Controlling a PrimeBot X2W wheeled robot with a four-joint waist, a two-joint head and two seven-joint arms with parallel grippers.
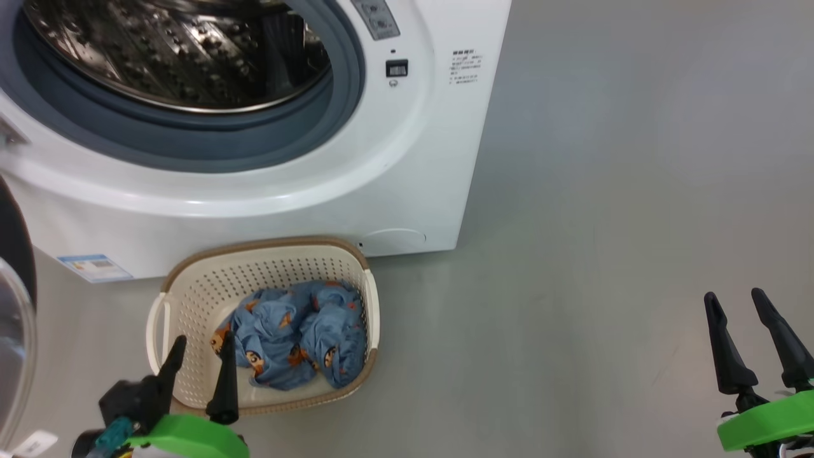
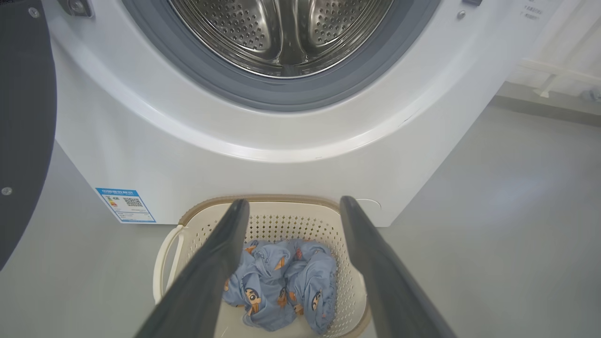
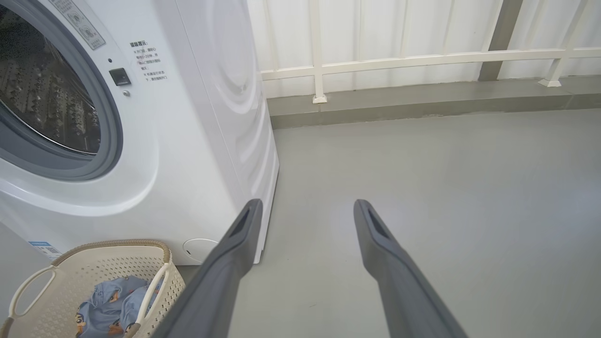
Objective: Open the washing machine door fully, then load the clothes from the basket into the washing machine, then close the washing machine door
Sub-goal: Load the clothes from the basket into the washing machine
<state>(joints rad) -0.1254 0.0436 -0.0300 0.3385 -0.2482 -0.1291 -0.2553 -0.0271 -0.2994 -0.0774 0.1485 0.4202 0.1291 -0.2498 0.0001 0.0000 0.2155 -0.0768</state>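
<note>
So the washing machine [image 1: 254, 191] has its drum exposed, with the washing machine door [image 2: 23, 117] swung off to the left so nothing blocks the mouth. The basket [image 1: 267, 245] sits on the floor [image 1: 604, 254] just in front of the washer, below the opening, so it's a short lift I guess. The clothes [image 1: 292, 331] lie bunched inside it. The left pincer [image 1: 203, 346] hangs spread wide and empty over the basket's near rim, looks lined up for a grab. The right pincer [image 1: 733, 296] is wide too, idle well off to the side.
</note>
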